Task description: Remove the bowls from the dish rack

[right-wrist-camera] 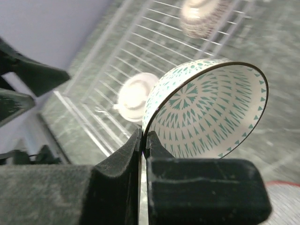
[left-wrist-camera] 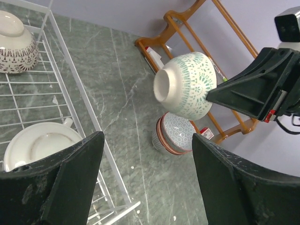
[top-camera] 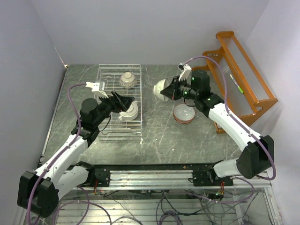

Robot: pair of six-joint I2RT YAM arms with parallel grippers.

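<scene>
The white wire dish rack [top-camera: 104,75] stands at the back left. It holds a brown-patterned bowl [top-camera: 128,79] at its far end and an upside-down cream bowl with a small handle [top-camera: 129,111] nearer. My left gripper [top-camera: 123,101] is open and empty just above the cream bowl [left-wrist-camera: 40,145]. My right gripper [top-camera: 172,90] is shut on the rim of a green-patterned bowl [top-camera: 161,89], holding it tilted in the air right of the rack. The jaws pinch the rim in the right wrist view [right-wrist-camera: 143,138]. A stack of bowls [top-camera: 183,113] with a reddish-brown one sits on the table below.
An orange wooden shelf rack [top-camera: 239,70] stands at the far right against the wall. Walls close the back and both sides. The grey marbled tabletop [top-camera: 159,136] lies between the rack and the arm bases.
</scene>
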